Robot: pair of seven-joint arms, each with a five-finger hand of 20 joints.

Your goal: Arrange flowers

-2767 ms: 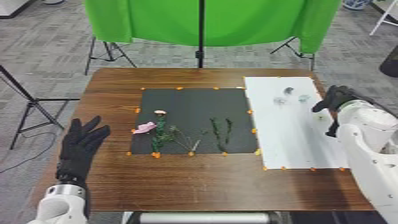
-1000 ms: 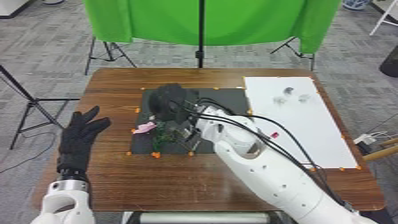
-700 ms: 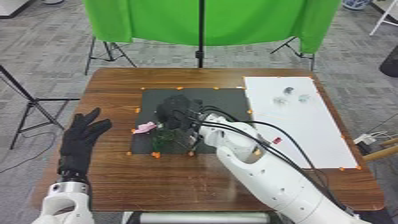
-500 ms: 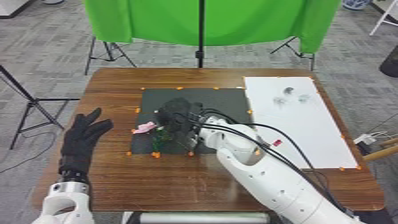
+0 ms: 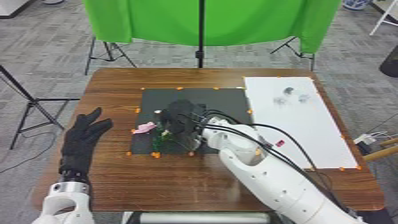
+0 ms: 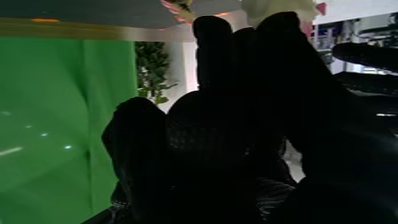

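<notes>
Across the desk (image 5: pixel 164 187), a white sheet (image 5: pixel 275 120) lies on the three o'clock side of a dark mat (image 5: pixel 226 100). The right arm (image 5: pixel 262 172) slants in from five o'clock, its right hand (image 5: pixel 180 112) over the mat; whether that hand grips anything, I cannot tell. The left hand (image 5: pixel 80 137) is loose and empty, fingers straight, at the mat's nine o'clock side.

The leafy stems (image 5: pixel 159 142) lie on the mat toward seven o'clock from the right hand, long axis roughly twelve to six. The pink flower (image 5: pixel 144 128) is at about eight o'clock from it, nearer this hand than the left. A small white bloom (image 5: pixel 157 111) sits at nine; the wrist view shows a pale bloom (image 6: pixel 266 7) close by the hand, contact unclear.

The coming move probably turns on meeting that twelve-to-six axis crosswise, so a stem is taken without dragging its neighbours.
</notes>
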